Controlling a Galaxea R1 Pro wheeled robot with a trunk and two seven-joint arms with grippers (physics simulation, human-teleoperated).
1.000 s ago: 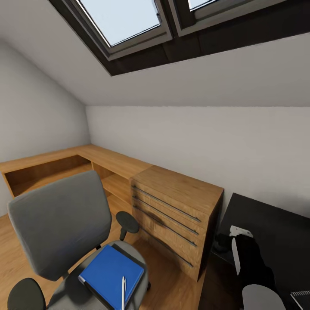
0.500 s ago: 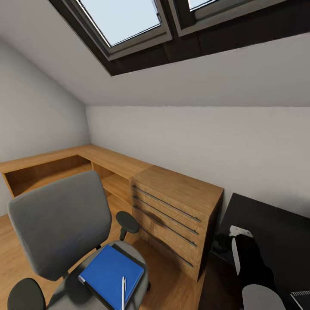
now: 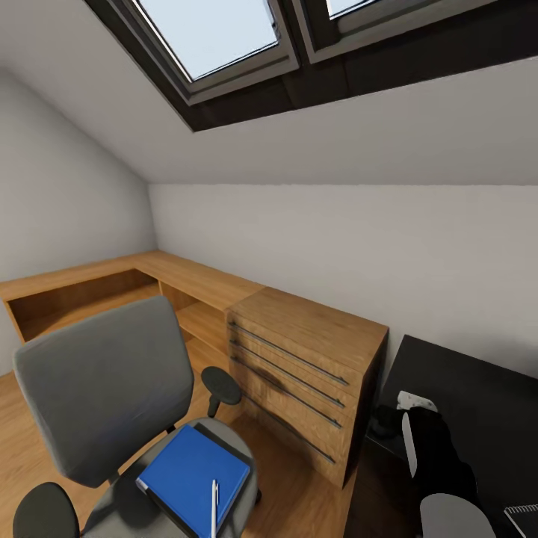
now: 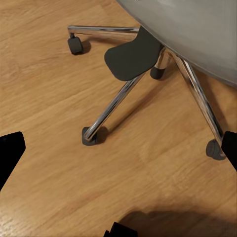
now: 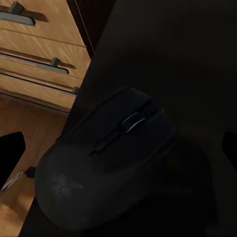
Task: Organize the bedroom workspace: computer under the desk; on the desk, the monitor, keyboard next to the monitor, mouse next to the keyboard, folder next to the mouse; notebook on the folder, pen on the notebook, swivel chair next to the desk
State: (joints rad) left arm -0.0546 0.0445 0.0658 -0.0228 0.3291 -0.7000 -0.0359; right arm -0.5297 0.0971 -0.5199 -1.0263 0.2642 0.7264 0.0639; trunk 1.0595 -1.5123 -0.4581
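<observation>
Right wrist view: mouse (image 5: 111,163) on desk (image 5: 197,59) between wide-spread fingers (image 5: 11,150)

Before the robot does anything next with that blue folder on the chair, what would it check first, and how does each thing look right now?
1. Folder on chair seat: ok, not yet moved.
2. Pen lying on folder: not ok, may slide when lifted.
3. Mouse on desk: ok.
4. Left gripper open, over floor by chair base: ok.
5. Right gripper open above mouse: ok.
6. Notebook location: on the desk.
</observation>
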